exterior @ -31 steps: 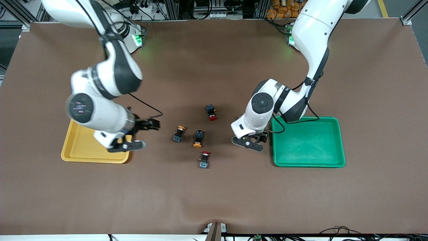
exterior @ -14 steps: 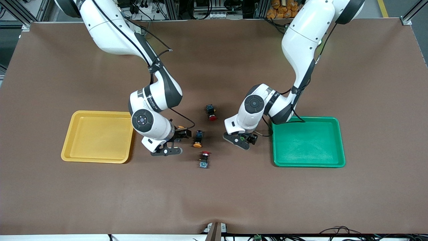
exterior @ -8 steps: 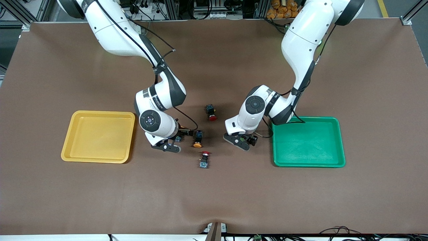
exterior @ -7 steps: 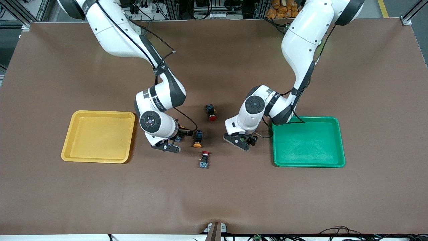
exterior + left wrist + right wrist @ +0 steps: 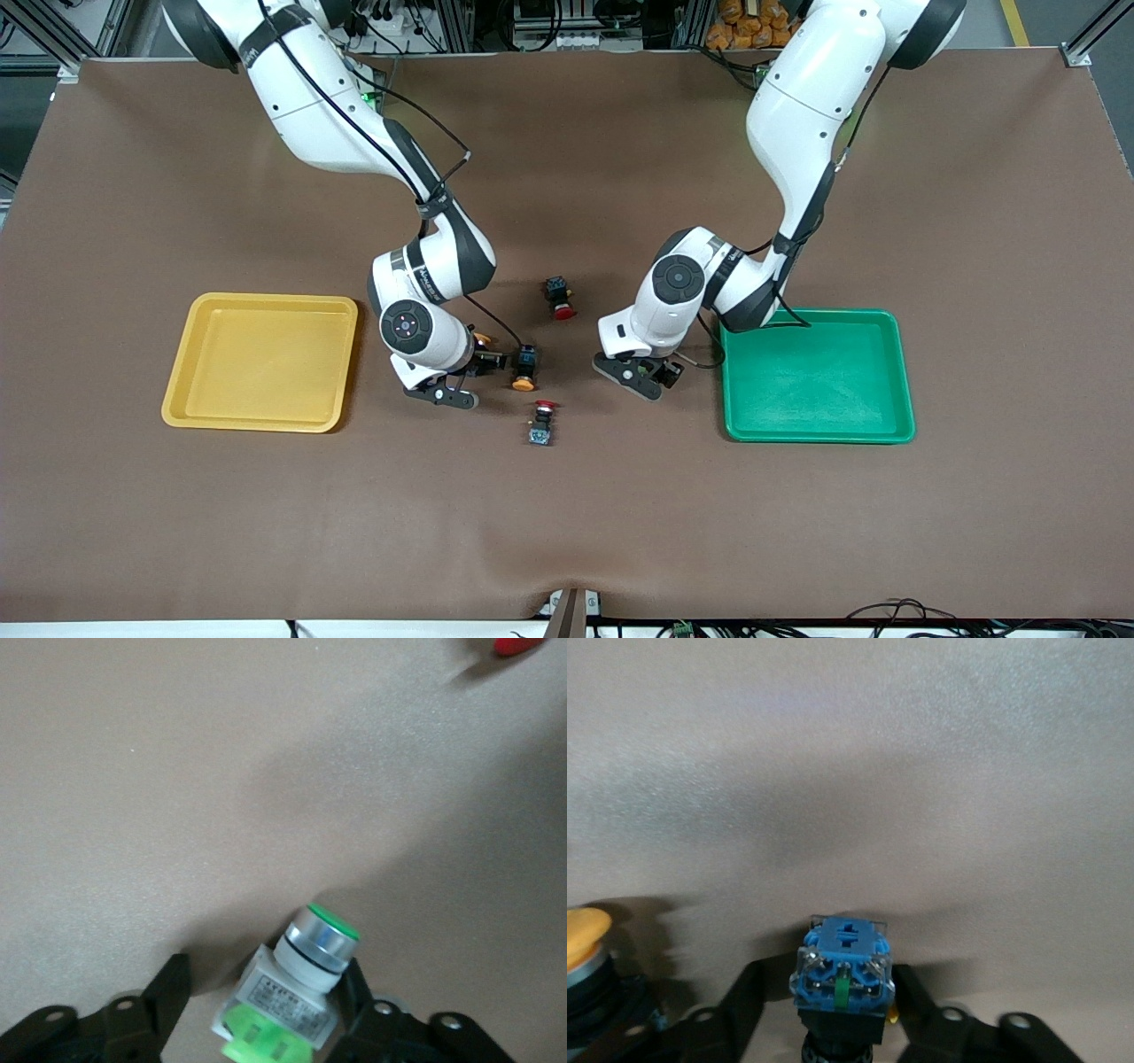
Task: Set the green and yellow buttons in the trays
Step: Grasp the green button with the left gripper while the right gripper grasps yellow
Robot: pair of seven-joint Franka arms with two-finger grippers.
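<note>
Left gripper [image 5: 266, 1001] low on the brown table mat [image 5: 567, 514] beside the shallow green plastic tray [image 5: 818, 376], fingers closing around a pale grey-white push-button switch with light-green parts [image 5: 288, 997], which lies on its side, green cap pointing away from the wrist. Right gripper [image 5: 826, 1010] down between the shallow yellow plastic tray [image 5: 261, 363] and a second orange-capped switch [image 5: 525, 363], closing around a black-blue switch with an orange-yellow cap [image 5: 843, 979], blue terminal end facing the wrist camera, cap mostly hidden.
</note>
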